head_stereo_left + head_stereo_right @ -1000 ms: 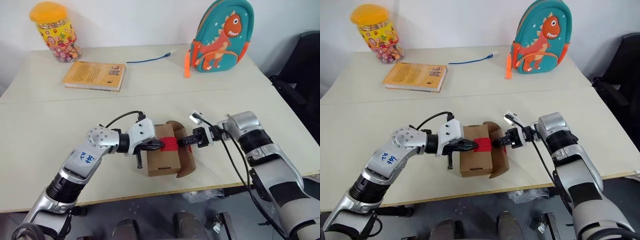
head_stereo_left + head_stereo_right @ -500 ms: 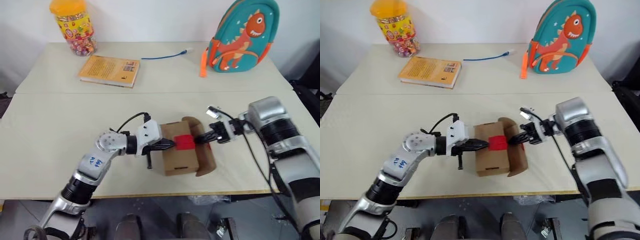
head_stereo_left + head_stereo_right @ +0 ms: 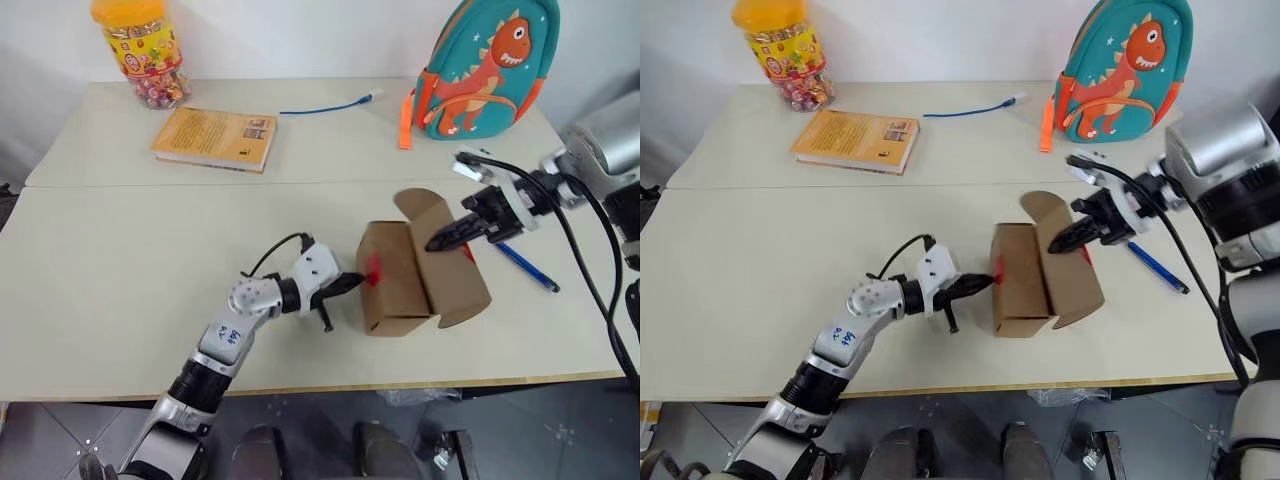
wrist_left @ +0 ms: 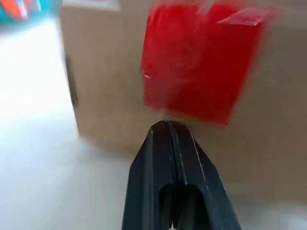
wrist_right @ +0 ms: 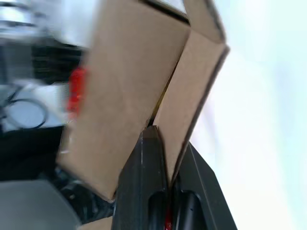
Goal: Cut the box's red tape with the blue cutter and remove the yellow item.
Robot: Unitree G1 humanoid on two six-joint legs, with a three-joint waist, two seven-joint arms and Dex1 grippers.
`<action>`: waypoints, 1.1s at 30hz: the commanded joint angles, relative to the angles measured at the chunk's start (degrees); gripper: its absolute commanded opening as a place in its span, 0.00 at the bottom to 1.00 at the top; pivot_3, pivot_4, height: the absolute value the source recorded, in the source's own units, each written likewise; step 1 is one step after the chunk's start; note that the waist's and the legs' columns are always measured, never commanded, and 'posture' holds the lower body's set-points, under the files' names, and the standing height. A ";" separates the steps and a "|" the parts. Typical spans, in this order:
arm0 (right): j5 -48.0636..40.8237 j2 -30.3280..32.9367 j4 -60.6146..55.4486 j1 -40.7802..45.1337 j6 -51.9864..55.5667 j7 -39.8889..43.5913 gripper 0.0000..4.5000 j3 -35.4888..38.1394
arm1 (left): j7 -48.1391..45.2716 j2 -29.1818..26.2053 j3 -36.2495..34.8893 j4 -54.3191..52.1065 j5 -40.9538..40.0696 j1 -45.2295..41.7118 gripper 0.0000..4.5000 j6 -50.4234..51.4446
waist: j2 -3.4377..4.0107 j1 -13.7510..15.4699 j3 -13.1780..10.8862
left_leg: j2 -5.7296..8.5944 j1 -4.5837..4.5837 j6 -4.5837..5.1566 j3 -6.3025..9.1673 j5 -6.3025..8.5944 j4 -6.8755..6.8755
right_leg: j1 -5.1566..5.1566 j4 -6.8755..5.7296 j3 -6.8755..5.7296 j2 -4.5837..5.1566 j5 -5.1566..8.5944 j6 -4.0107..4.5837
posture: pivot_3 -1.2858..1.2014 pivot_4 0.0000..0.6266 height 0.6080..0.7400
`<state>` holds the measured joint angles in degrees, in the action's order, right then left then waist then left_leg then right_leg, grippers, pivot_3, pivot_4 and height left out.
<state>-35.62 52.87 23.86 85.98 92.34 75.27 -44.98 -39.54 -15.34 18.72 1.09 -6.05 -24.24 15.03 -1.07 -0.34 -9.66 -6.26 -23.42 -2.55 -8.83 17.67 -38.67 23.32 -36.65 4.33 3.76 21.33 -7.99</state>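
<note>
The brown box [image 3: 392, 285] stands on the table with its red tape [image 3: 374, 268] on the side facing my left arm. My left gripper [image 3: 356, 281] is shut and empty, its tips touching the cardboard just under the tape [image 4: 201, 57]. One flap [image 3: 448, 262] is swung open to the right, and my right gripper [image 3: 434, 242] is shut on its edge, raised above the table; the right wrist view shows the flap [image 5: 192, 91] pinched between the fingers [image 5: 144, 167]. The blue cutter [image 3: 526, 268] lies on the table to the right of the box. The yellow item is hidden.
At the back of the table stand a yellow-lidded candy jar [image 3: 138, 50], an orange book [image 3: 214, 138], a thin blue cable [image 3: 330, 105] and a teal dinosaur backpack [image 3: 478, 65]. The table's front edge [image 3: 400, 385] runs close below the box.
My right gripper has risen and gone right, pulling the flap open. The box has tipped so the tape now faces left. The left gripper has followed, still at the tape. The camera shifted too.
</note>
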 commanded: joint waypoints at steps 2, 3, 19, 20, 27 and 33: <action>-5.01 -0.58 -2.21 3.38 0.16 -1.20 0.01 -6.18 | -0.37 -0.90 -0.28 -3.46 0.34 1.19 0.00 0.88 | -0.04 0.29 -0.03 | -0.02 -0.15 -0.03 -0.04 0.01 -0.24 | 0.29 -0.27 -0.19 0.05 0.01 0.01 | 0.52 0.24 1.00; -5.29 -0.86 -2.36 3.50 0.16 -2.08 0.01 -6.93 | -0.48 -1.49 -0.55 -4.16 0.31 1.51 0.00 1.31 | -0.04 0.25 -0.03 | -0.04 -0.15 -0.04 -0.05 0.02 -0.25 | 0.31 -0.30 -0.42 0.11 0.01 0.02 | 0.52 0.24 1.00; -8.18 0.33 -7.04 3.10 0.16 -11.97 0.01 -9.20 | -11.83 -11.95 -12.43 -24.27 -23.54 -3.40 0.00 26.24 | -0.14 0.39 -0.10 | -0.18 -0.10 -0.01 -0.32 0.23 -0.26 | 0.38 -0.49 -1.68 0.59 0.14 0.26 | 0.52 0.24 1.00; -8.52 0.21 -6.93 2.88 0.16 -12.76 0.01 -8.80 | -10.89 -10.78 -12.52 -24.52 -24.21 -4.27 0.00 26.72 | -0.14 0.37 -0.10 | -0.18 -0.13 0.02 -0.29 0.25 -0.34 | 0.34 -0.49 -1.76 0.61 0.13 0.26 | 0.52 0.24 1.00; -11.89 0.25 -5.92 1.39 0.16 -18.46 0.01 -6.65 | -4.32 -4.68 -7.14 -25.23 -21.18 -6.35 0.00 26.48 | -0.16 -0.07 -0.17 | -0.18 -0.08 0.13 -0.47 0.33 -0.55 | 0.51 -0.76 -1.86 0.69 0.09 0.17 | 0.52 0.24 1.00; -14.08 0.72 -5.53 0.87 0.16 -22.70 0.01 -5.23 | -6.15 -6.70 -1.09 -25.67 -18.17 -4.41 0.00 24.31 | -0.14 -0.45 -0.19 | -0.19 -0.01 0.11 -0.52 0.31 -0.54 | 0.55 -0.81 -1.86 0.69 0.09 0.18 | 0.52 0.24 1.00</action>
<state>-48.64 52.40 18.45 86.44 92.34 53.85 -52.51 -44.89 -21.43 16.53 -22.25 -24.80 -29.00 40.60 -1.21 -0.79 -9.84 -6.45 -23.43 -2.45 -9.35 17.99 -39.21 23.87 -37.47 2.48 4.45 21.42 -7.81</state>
